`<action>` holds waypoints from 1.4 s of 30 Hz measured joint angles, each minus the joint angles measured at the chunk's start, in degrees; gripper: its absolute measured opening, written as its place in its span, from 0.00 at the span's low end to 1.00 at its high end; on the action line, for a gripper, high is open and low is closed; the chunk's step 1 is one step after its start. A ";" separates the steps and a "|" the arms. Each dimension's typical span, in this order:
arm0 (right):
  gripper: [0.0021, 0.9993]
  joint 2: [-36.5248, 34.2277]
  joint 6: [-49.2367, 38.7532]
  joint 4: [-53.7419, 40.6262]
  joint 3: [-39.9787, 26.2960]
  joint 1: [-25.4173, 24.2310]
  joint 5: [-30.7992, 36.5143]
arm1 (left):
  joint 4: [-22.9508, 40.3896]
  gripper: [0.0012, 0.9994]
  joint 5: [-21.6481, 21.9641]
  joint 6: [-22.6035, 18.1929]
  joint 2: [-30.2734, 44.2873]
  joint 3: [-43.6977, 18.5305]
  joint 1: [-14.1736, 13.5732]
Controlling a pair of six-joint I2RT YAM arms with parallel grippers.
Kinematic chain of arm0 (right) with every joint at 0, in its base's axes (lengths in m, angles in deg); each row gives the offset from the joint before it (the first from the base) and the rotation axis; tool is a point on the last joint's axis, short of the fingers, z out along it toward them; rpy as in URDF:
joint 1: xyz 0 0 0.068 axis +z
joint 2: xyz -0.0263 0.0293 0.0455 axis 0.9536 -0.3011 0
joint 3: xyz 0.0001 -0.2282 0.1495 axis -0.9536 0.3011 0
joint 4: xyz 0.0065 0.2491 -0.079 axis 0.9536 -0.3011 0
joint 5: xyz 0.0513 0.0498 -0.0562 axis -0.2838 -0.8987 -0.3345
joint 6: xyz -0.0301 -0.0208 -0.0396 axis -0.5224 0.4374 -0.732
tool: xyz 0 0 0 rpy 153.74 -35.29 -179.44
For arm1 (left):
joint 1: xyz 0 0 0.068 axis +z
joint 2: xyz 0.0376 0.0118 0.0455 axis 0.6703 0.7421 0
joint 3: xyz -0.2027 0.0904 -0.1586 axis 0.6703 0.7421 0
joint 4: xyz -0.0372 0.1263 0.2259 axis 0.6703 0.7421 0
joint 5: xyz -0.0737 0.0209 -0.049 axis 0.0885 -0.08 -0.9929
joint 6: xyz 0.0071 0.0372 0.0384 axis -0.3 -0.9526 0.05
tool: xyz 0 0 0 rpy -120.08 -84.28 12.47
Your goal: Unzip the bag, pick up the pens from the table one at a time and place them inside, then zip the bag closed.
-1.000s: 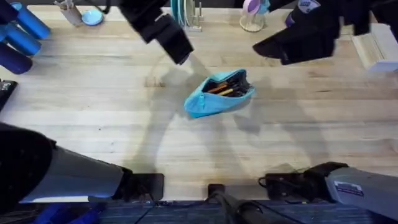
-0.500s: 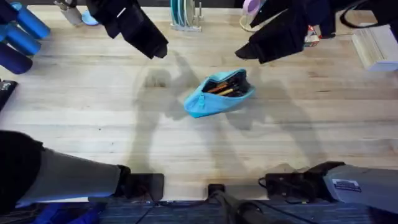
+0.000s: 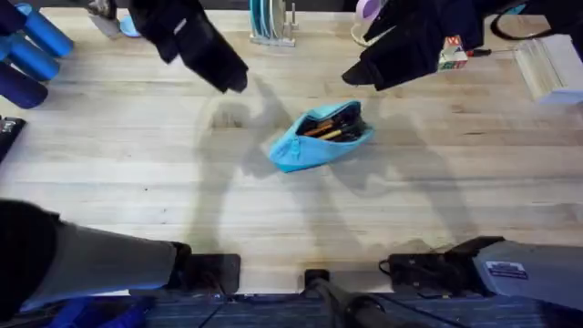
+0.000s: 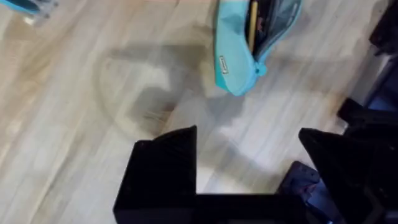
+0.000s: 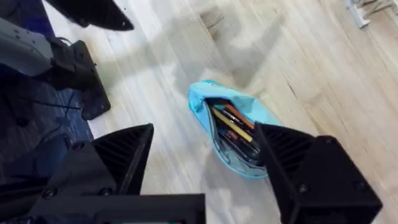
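- Bag (image 3: 321,137) sits mid-surface (image 3: 137,182), mouth gaping, with the pens (image 3: 328,128) already tucked inside, so from my seat only the zipping looks left.
- Left pincer (image 4: 249,162) hangs wide open and empty, up and off to the bag's left (I'd guess so it stays out of the way).
- Right pincer (image 5: 205,158) is spread wide too, gripping nothing, looking at a slant on the open mouth.
- Both are well apart from the fabric, so I'd bring one down to pin an end while the other finds the zipper pull, which I can't make out.
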 joint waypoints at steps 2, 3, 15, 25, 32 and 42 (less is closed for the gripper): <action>1.00 0.00 0.00 0.02 0.00 0.02 0.00 | -1.41 0.99 -0.41 -2.27 -3.38 8.39 0.00; 1.00 0.00 0.00 0.02 0.00 0.01 0.00 | -2.17 0.99 -0.41 -3.08 -4.74 11.04 0.00; 1.00 0.00 4.32 2.89 0.00 2.95 0.04 | -11.77 0.99 -1.26 -16.95 -18.21 33.31 0.07; 1.00 0.00 14.11 4.28 2.74 13.93 4.68 | -23.70 0.99 -6.50 -25.25 -16.46 44.18 9.50; 1.00 0.00 25.38 5.51 5.63 19.72 10.99 | -26.88 0.99 -11.53 -28.93 -16.46 44.23 19.30; 1.00 -0.60 46.63 5.20 7.96 30.75 31.05 | -26.84 0.99 -14.31 -29.98 -16.46 44.23 21.92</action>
